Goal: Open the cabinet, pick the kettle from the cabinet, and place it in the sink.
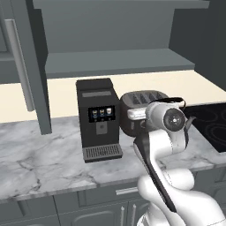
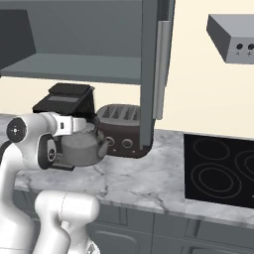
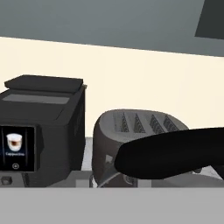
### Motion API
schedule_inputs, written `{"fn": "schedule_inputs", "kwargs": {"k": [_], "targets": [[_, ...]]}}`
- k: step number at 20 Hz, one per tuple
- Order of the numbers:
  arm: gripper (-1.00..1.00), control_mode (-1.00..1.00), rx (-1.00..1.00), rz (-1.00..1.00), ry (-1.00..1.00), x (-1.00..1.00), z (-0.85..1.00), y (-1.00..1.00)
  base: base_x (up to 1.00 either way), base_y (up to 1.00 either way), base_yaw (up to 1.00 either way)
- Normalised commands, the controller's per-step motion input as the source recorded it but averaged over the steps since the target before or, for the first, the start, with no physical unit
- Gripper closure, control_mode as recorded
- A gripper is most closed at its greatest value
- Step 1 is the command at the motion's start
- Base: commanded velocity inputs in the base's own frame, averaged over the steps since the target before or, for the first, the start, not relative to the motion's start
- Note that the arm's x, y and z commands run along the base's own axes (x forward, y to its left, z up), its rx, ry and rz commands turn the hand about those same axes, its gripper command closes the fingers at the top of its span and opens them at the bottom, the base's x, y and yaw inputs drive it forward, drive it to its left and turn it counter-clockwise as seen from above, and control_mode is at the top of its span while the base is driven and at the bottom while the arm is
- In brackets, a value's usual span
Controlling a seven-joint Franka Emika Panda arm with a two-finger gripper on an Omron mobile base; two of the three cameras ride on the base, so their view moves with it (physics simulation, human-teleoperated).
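- Kettle (image 2: pixel 82 146): small, silver-grey metal, with a rounded body and a short curved spout pointing toward the toaster (image 2: pixel 120 130). Its black arched handle (image 3: pixel 175 153) crosses the hand view as a thick dark bar, very close to the lens.
- It hangs in the air in front of the bench (image 2: pixel 144 176), below the open cabinet (image 2: pixel 84 67) and just beside the toaster, above the marble top and not resting on it. From the left base view most of it is hidden behind the arm; a dark sliver of handle (image 1: pixel 174 100) and of spout shows past the wrist.
- Hand (image 2: pixel 88 123): it sits right over the top of the kettle at the handle, and the kettle hangs from it, with the handle hooked over the top of the hand. The fingertips themselves are hidden by the handle and the kettle body, so how narrow the gap is cannot be read.
- Cabinet: dark grey, both doors swung outward, a long silver bar handle (image 2: pixel 161 69) on the door nearest the stovetop (image 2: pixel 221 171), grey shelf inside.
- Black coffee machine (image 1: pixel 98 119) stands on the bench touching or just beside the toaster's left side.
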Motion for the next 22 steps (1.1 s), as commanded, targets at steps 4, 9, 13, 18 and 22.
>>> {"fn": "schedule_inputs", "kwargs": {"k": [4,9,13,18,22], "targets": [[1.0,-1.0,0.0,0.04,-0.03,0.1,-0.38,-0.05,0.0,0.0,0.0],[1.0,-1.0,0.01,0.02,-0.02,0.0,-0.04,0.0,0.0,0.0,0.0],[1.0,-1.0,0.0,0.0,0.0,0.0,0.0,0.0,0.0,0.0,0.0],[1.0,-1.0,0.0,0.0,0.0,0.0,0.0,0.0,0.0,0.0,0.0],[1.0,-1.0,0.0,0.0,0.0,0.0,0.0,0.0,0.0,0.0,0.0]]}}
